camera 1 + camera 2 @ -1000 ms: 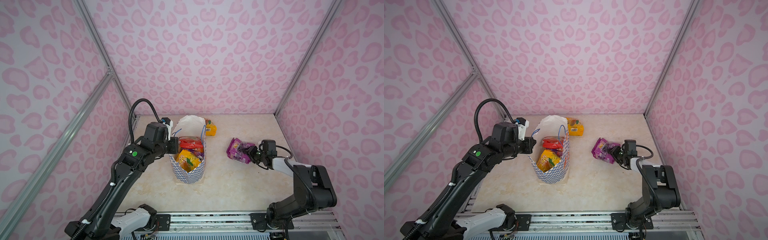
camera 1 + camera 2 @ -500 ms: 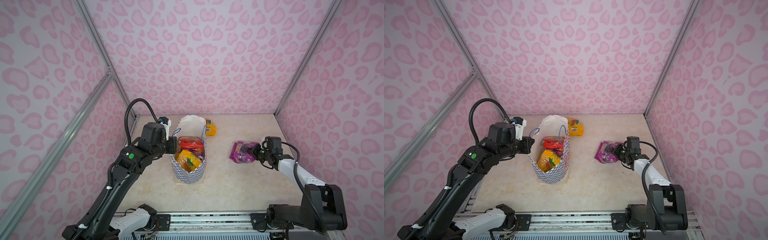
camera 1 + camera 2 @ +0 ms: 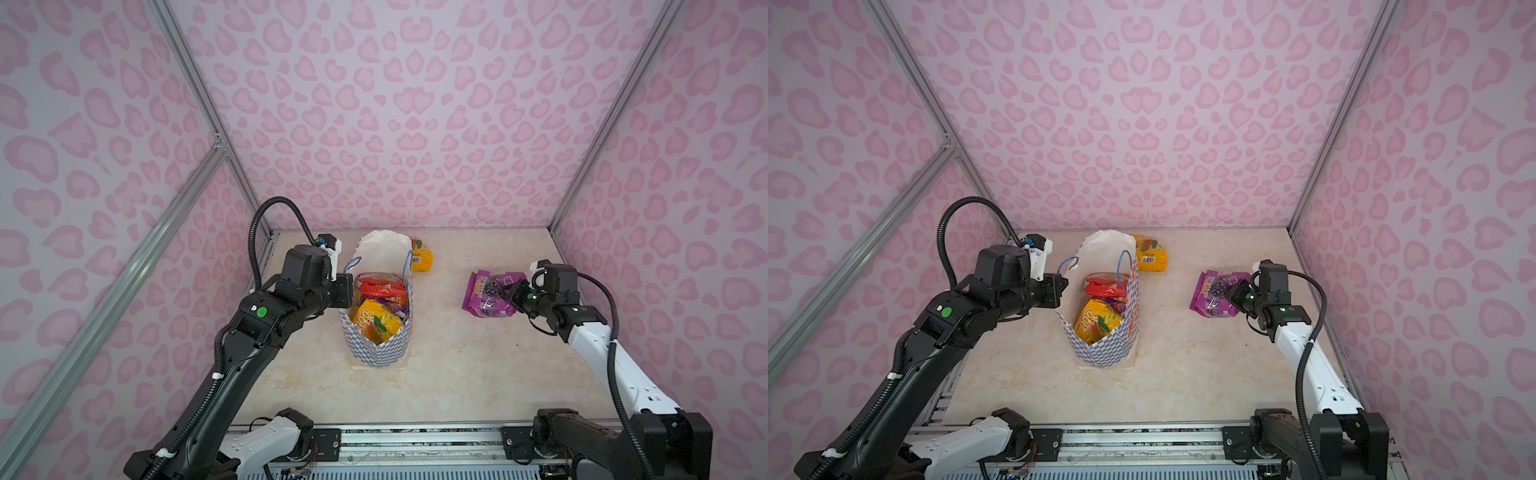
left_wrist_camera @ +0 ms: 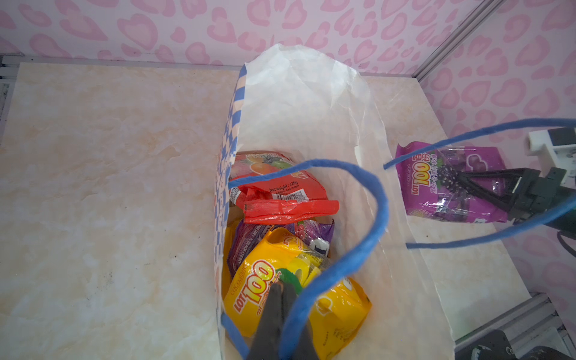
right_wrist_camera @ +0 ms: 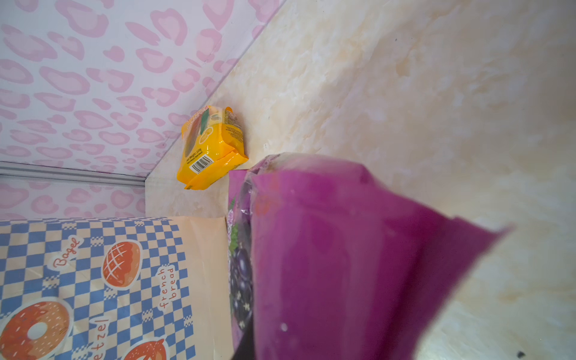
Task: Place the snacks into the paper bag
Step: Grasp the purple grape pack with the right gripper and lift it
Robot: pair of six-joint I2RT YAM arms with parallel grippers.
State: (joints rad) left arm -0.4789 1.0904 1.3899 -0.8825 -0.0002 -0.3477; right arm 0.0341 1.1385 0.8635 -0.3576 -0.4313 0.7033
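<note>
Currently the pick-up of the purple pouch (image 3: pixel 488 291) is in hand. The pouch is held up off the counter (image 3: pixel 457 382), well apart from the bag (image 3: pixel 376 353), on the right arm's side. The right claw (image 3: pixel 513 293) is clamped on the pouch edge nearest that arm; the pouch is lifted clear.

The bag stands upright mid-counter with its mouth open, and several snacks (image 4: pixel 280 199), red, purple and yellow, are seen inside. The left claw (image 4: pixel 280 296) is pressed together at the bag's left rim, beside a blue cord handle (image 4: pixel 358 218). Whether paper or cord is pinched cannot be told, though the mouth seems to be steadied by it. One yellow pouch (image 3: pixel 422 259) is left on the counter just behind the bag.

Most of the task is judged done. Next, the purple pouch needs to be raised above the rim, carried across past the far handle, and released only once over the opening. Care is called for, since the light bag could be tipped or a handle snagged.
</note>
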